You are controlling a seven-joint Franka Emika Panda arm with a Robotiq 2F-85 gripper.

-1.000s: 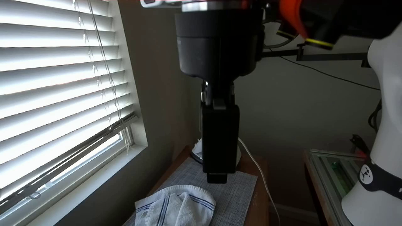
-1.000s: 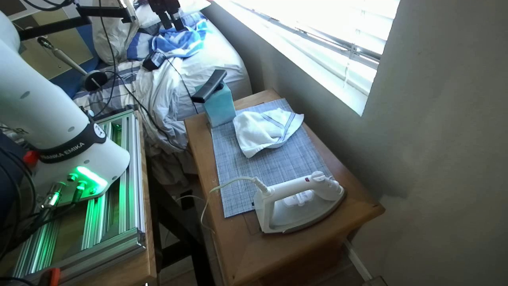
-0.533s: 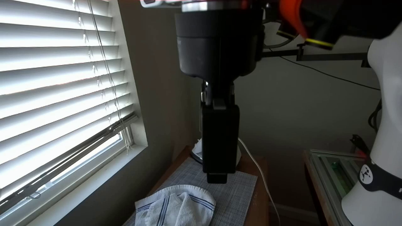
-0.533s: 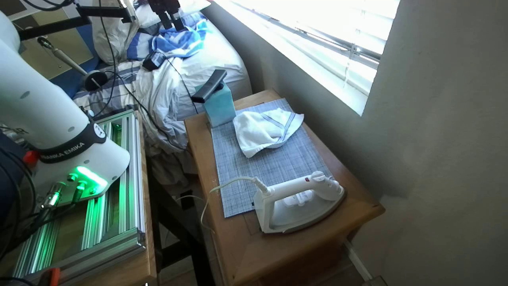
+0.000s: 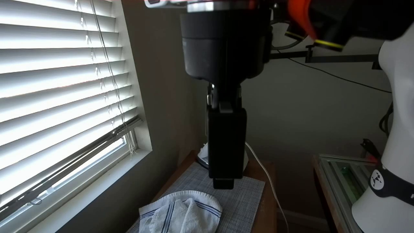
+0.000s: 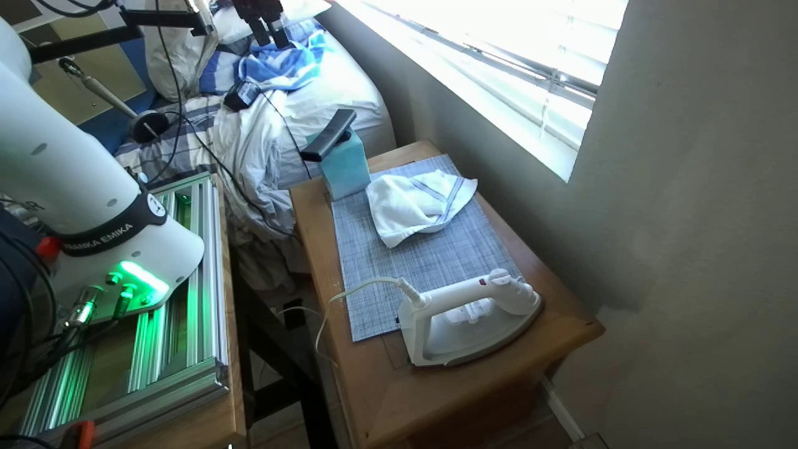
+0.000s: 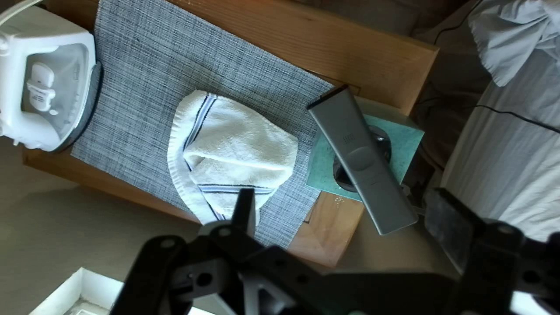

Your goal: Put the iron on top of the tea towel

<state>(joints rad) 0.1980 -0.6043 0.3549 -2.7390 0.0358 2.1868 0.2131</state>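
The white iron (image 6: 480,318) sits flat on the wooden table, at the end of the grey mat. In an exterior view my gripper partly hides the iron (image 5: 203,156); the left edge of the wrist view cuts it off (image 7: 54,87). The tea towel, white with blue stripes, lies crumpled on the mat in both exterior views (image 5: 184,215) (image 6: 418,206) and the wrist view (image 7: 238,144). My gripper (image 7: 348,214) is open and empty, high above the table's end; one finger overlaps the towel's edge in the wrist view. It also shows at the top of an exterior view (image 6: 272,40).
A teal tissue box (image 6: 346,171) with a grey remote (image 7: 363,162) on top stands at the mat's end beside the towel. The iron's cord (image 6: 361,287) runs off the table (image 6: 393,405). A wall and window sill (image 5: 97,194) border one side; a bed (image 6: 343,87) lies beyond.
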